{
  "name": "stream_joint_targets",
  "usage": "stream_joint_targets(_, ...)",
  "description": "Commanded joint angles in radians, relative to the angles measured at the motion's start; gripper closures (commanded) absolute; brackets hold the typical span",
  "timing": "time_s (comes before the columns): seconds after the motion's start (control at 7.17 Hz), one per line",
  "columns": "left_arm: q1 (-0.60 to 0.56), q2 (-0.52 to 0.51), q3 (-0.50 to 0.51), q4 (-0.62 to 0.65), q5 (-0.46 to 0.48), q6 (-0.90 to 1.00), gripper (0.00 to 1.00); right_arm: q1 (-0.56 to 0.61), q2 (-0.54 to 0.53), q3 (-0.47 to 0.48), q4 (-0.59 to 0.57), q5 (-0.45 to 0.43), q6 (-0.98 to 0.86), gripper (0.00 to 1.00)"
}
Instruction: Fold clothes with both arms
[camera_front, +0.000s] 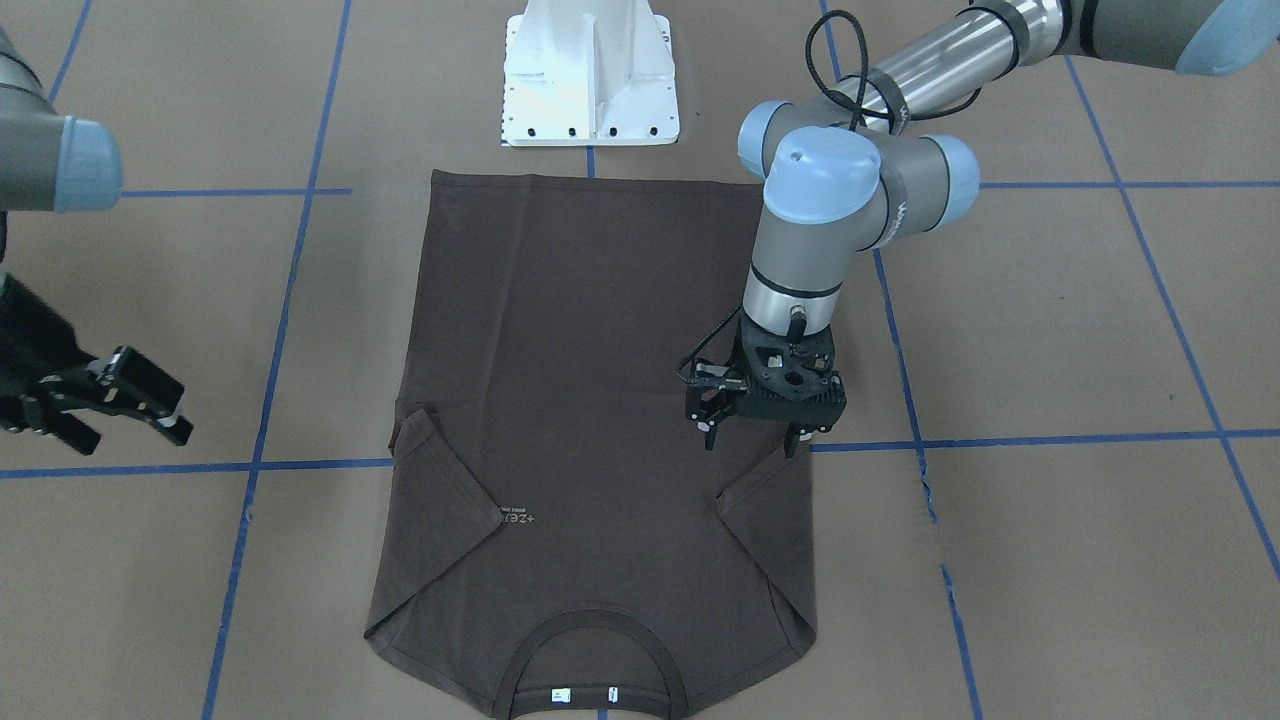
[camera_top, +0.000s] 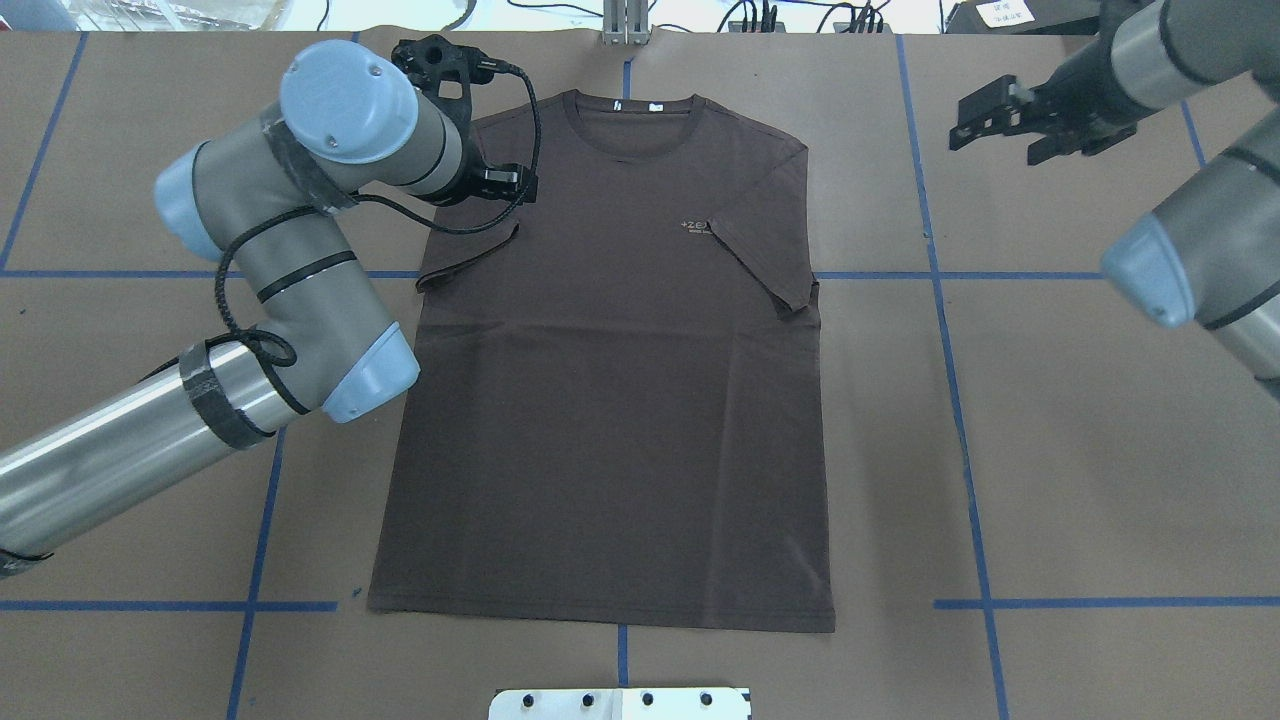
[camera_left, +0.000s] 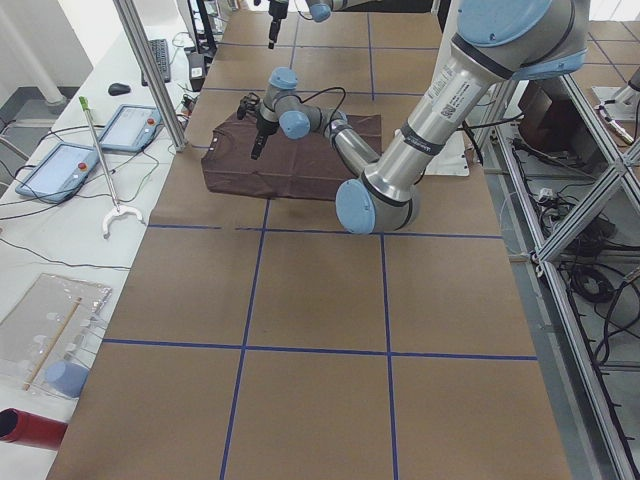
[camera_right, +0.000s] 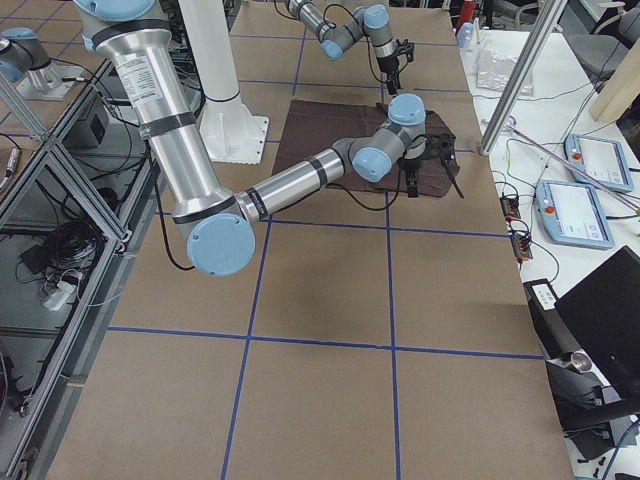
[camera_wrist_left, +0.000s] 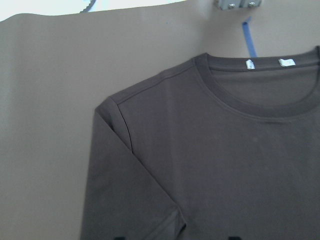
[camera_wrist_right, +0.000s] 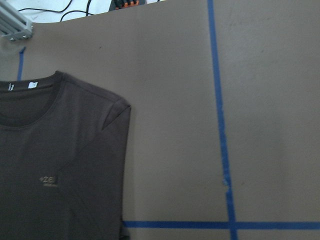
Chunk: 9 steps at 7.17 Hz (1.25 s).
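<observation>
Two-arm garment folding, seen from above and read left to right. The left arm (camera_top: 300, 270) reaches in over the shirt's left edge. The left gripper (camera_front: 750, 443) points down at a slant above the folded-in left sleeve (camera_top: 470, 255), its jaws well apart and holding nothing. Its wrist view shows cloth below the fingertips with a clear gap, so it hovers rather than touches. At centre, the dark brown T-shirt (camera_top: 610, 400) lies flat and face up on the brown table (camera_top: 1050, 450). Its collar (camera_top: 630, 125) is on the far side and its hem (camera_top: 600, 615) is nearest the robot's base. The right sleeve (camera_top: 765, 255) is likewise turned in across the chest. At right, the right arm (camera_top: 1190, 250) holds the right gripper (camera_front: 135, 440) off the cloth, well apart from the shoulder, jaws parted and empty. The sleeve stage appears complete and the body fold not yet begun. The next move probably calls for both grippers to descend on matching points at the shoulders, pinch only the upper layers, then lift and carry the collar end evenly toward the hem. The right gripper has the longer approach.
</observation>
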Motion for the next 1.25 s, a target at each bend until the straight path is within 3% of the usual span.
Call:
stream_joint_targets(0.0,0.017,0.075,-0.128,-0.002,-0.049,0.0,0.0,-0.249,-0.082,0.243,-0.058,-0.188,0.312,0.0)
stream_joint_targets(0.14,0.039,0.116,-0.165,-0.006,-0.049,-0.013,0.0,-0.384,-0.102,0.379,-0.227,-0.309,0.415,0.0)
stream_joint_targets(0.28,0.06,0.183,-0.243,-0.006,-0.046,-0.024,0.0,-0.562,-0.127,0.449,-0.261,-0.476,0.542,0.0)
stream_joint_targets(0.56,0.164,0.314,-0.384,-0.006,-0.034,-0.137,0.0,-0.829,-0.165,0.5,-0.263,-0.723,0.769,0.08)
stream_joint_targets(0.7,0.251,0.387,-0.439,-0.006,0.031,-0.253,0.18,-0.894,-0.188,0.523,-0.266,-0.777,0.823,0.1)
stream_joint_targets(0.84,0.352,0.437,-0.478,-0.005,0.096,-0.437,0.44,-0.913,-0.205,0.523,-0.266,-0.808,0.836,0.09)
stream_joint_targets(1.12,0.451,0.567,-0.527,-0.005,0.162,-0.501,0.45,-0.919,-0.205,0.523,-0.266,-0.812,0.836,0.07)
